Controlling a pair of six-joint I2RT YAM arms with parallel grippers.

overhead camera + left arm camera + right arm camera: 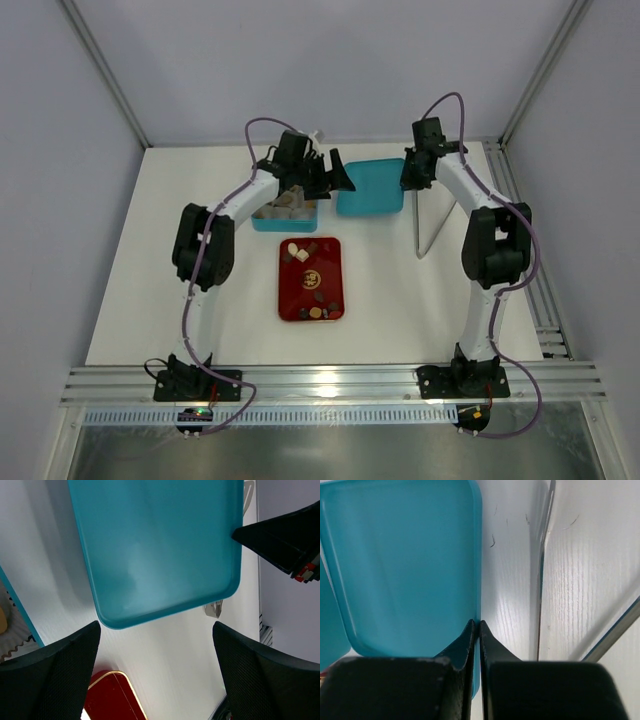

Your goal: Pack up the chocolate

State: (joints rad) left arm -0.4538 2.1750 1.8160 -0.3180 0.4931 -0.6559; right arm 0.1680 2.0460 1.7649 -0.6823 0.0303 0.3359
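The chocolate [300,250] lies as several small dark, tan and cream pieces on a red tray [285,298], with more near its front end [318,311]. A teal box [268,224] holding grey-white paper cups [281,208] stands behind the tray. A shallow teal lid [370,188] lies to its right, also in the left wrist view [160,545] and the right wrist view [405,565]. My left gripper [335,178] is open and empty above the gap between box and lid [157,675]. My right gripper [408,180] is shut on the lid's right rim [475,625].
A thin V-shaped metal piece [430,225] lies on the white table right of the lid, and it shows in the right wrist view [540,580]. A corner of the red tray [112,700] and the box edge [20,610] show in the left wrist view.
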